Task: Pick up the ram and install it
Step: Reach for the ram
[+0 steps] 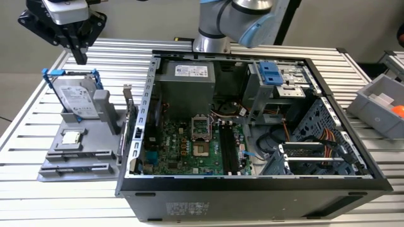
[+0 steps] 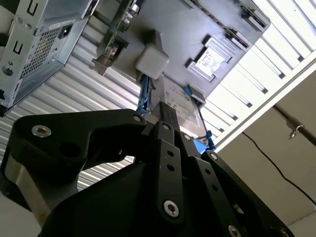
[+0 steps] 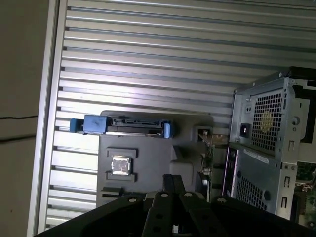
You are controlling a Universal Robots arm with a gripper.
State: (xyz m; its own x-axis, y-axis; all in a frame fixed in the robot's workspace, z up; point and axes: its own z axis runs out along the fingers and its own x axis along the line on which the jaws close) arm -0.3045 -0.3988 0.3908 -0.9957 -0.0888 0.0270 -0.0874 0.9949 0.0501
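Grey plastic makes up the holder tray (image 1: 47,177) at the exterior view's left, sitting on the slatted metal table (image 1: 25,142). In it I see a silver hard drive (image 1: 79,99) standing upright in a blue bracket (image 1: 69,73), a small square processor chip (image 1: 71,137) lying flat in its recess, and at the tray's edge nearest the computer, an expansion card with a metal bracket; what I take for the ram (image 1: 132,125) sits in the long narrow holders at the tray's front. My gripper (image 1: 81,57) hangs above the tray's far end, over the hard drive and well apart from the ram. Its black fingers are pressed together with nothing between them, which both wrist views bear out. Next comes the open computer case (image 1: 252,198), just beside the tray. It holds a grey power supply (image 1: 186,87) at the back, a green motherboard (image 1: 177,146) with long black slots (image 1: 227,149), a blue drive caddy (image 1: 271,73) and a bundle of coloured cables (image 1: 322,142). At the exterior view's right stands a grey bin (image 1: 372,109) with something orange (image 1: 398,111) inside. The ram stands on its long edge, thin and narrow, about as long as those slots. In the first wrist view the expansion card shows edge-on as a dark green strip between the tray and the case wall.
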